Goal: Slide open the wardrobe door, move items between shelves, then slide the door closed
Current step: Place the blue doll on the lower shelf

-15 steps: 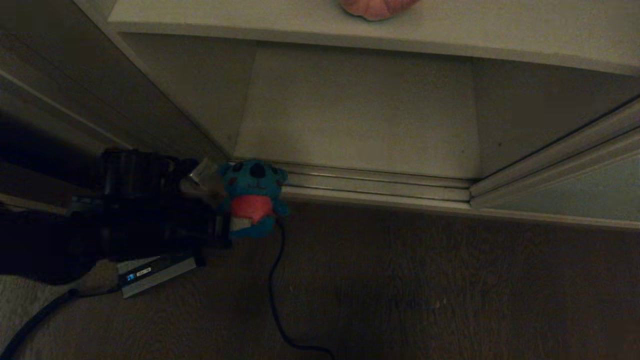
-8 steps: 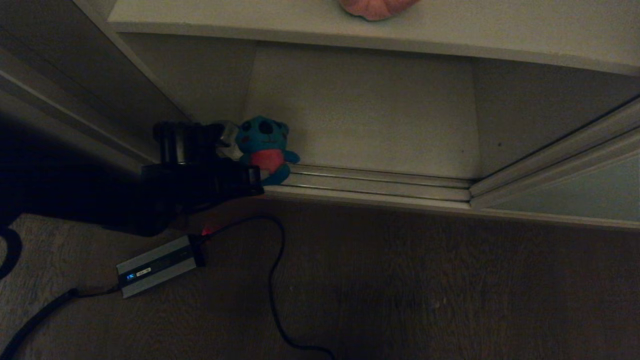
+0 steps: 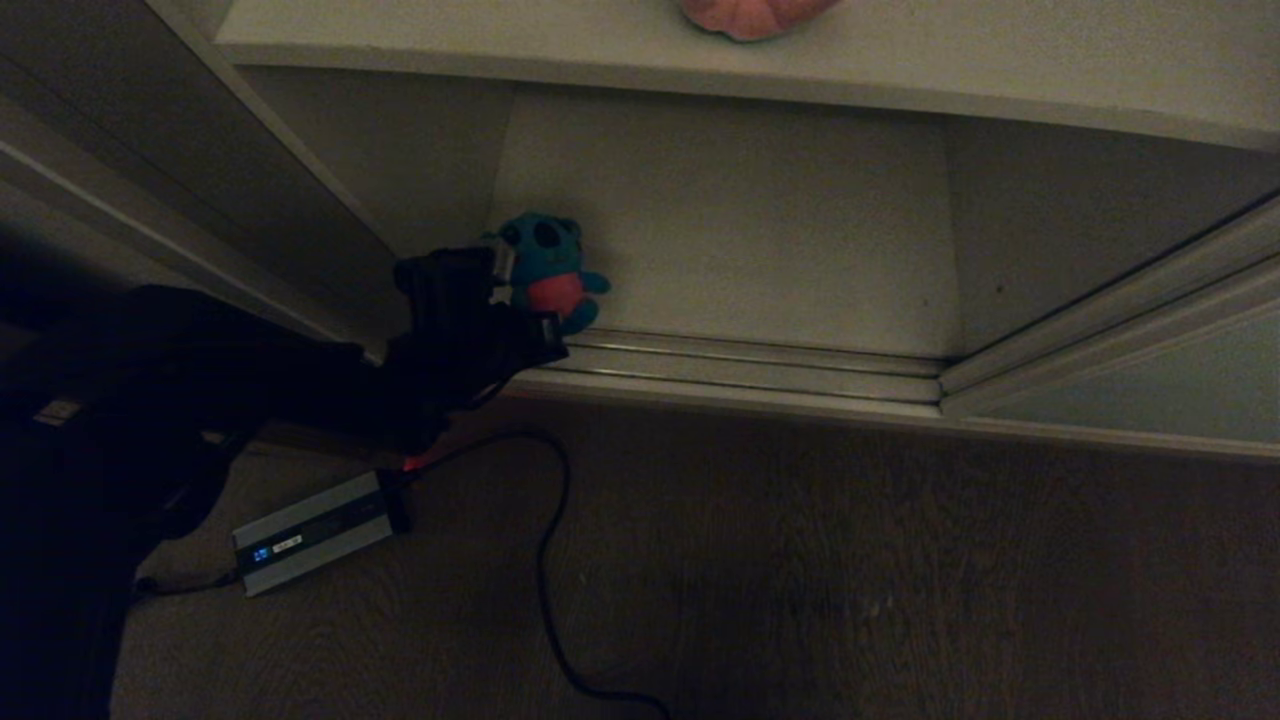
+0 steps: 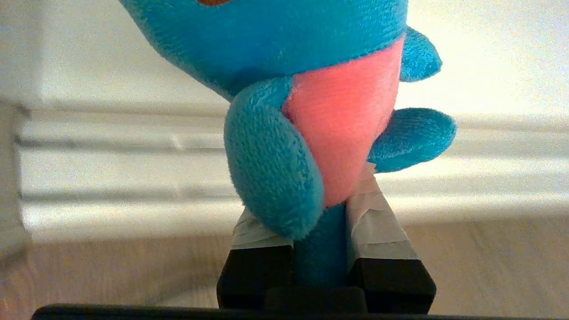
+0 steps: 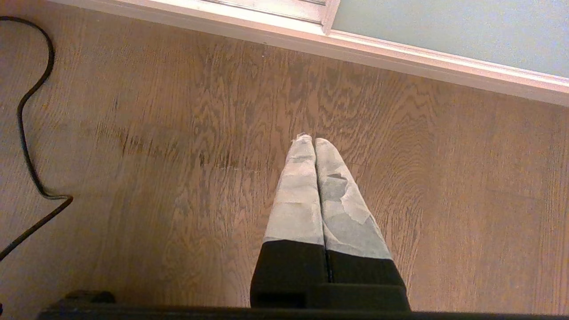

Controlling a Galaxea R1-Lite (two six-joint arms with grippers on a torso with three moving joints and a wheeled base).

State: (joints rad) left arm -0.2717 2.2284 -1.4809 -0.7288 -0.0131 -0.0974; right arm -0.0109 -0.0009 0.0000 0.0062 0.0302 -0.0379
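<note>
Floor: dark wood-grain boards (image 3: 850, 580) fill the near part of the head view, with a black cable (image 3: 548, 560) snaking across them.
Power brick: a grey box (image 3: 312, 530) with a small lit blue mark lies on the floor near the left arm, with a cable leading off each end.
Right gripper: the right gripper (image 5: 314, 141) points down over bare floor, well apart from the toys, its taped jaws pressed together with nothing between them.
Door track: pale metal rails (image 3: 750, 365) run along the wardrobe's foot, between the floor and the bottom shelf.
Sliding wardrobe door: the pale grey-green panel (image 3: 1150, 395) with its cream frame strip stands at the right, pushed aside so the compartment is open.
Left gripper: the left gripper (image 3: 520, 300) reaches in from the left, just over the track; its jaws are clamped on the lower body of the teal bear.
Teal bear: the teal bear (image 3: 548, 270) in a red shirt is upright, at the near left corner of the bottom shelf (image 3: 760, 250); whether it touches the board I cannot tell.
Upper shelf: an off-white board (image 3: 1000, 60) spans the top of the view.
Pink toy: the pink plush (image 3: 755, 15) sits on the upper shelf, cut off by the frame's edge.
</note>
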